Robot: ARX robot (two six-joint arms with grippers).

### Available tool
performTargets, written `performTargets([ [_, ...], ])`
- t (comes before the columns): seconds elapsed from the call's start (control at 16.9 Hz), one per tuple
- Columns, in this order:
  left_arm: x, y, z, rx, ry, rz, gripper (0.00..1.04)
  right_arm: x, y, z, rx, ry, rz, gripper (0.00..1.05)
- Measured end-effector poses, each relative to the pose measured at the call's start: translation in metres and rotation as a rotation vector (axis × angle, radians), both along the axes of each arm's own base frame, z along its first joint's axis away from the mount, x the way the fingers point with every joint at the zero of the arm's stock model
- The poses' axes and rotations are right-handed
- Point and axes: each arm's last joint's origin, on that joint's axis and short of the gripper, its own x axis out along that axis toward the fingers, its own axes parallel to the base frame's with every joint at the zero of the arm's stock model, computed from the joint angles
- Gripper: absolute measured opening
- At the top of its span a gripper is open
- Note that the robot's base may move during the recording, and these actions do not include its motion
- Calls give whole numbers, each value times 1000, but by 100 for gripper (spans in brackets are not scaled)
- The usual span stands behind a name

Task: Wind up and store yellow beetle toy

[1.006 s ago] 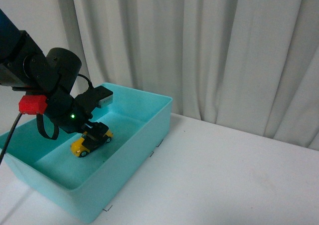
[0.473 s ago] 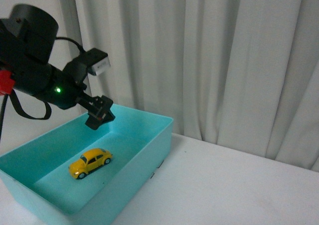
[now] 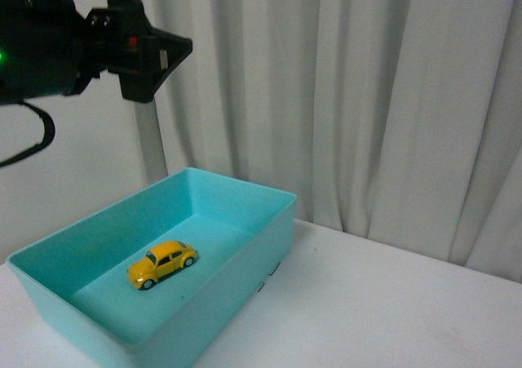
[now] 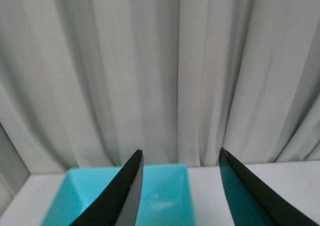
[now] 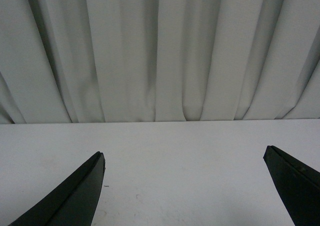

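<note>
The yellow beetle toy (image 3: 162, 263) sits on its wheels on the floor of the teal bin (image 3: 245, 258), and only the front view shows it. The left wrist view catches just the bin's end below the curtain (image 4: 150, 60); the right wrist view takes in the white bench (image 5: 180, 161). The left end effector (image 3: 167, 54) hangs high above the bin, level, parted and empty. The right end effector (image 5: 184, 151) gapes wide, empty.

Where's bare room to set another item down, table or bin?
The white table is bare from the teal bin's right wall out to the curtain. Inside the bin, only the yellow beetle toy sits mid-floor; the floor's far end is free.
</note>
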Motion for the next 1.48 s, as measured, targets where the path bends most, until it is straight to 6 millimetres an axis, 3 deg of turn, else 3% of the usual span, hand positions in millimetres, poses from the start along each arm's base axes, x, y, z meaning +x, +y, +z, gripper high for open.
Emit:
performTargets([
  [0.12, -14, -9, -28, -57, 56, 10, 29, 0, 0, 0, 0, 0, 0, 98],
  [0.24, -28, -17, -36, -67, 29, 8, 4, 0, 0, 0, 0, 0, 2, 98],
  [0.3, -33, -20, -40, -71, 21, 4, 2, 0, 0, 0, 0, 0, 0, 98],
  [0.36, -44, -25, -53, -73, 41, 5, 2, 0, 0, 0, 0, 0, 1, 98],
  [0.53, -57, -40, -61, -72, 30, -18, 2, 0, 0, 0, 0, 0, 1, 98],
  [1.01, -78, -38, -82, -74, 37, 10, 2, 0, 0, 0, 0, 0, 0, 98],
  [1.48, -89, -38, -80, -74, 17, 9, 2, 0, 0, 0, 0, 0, 0, 98],
])
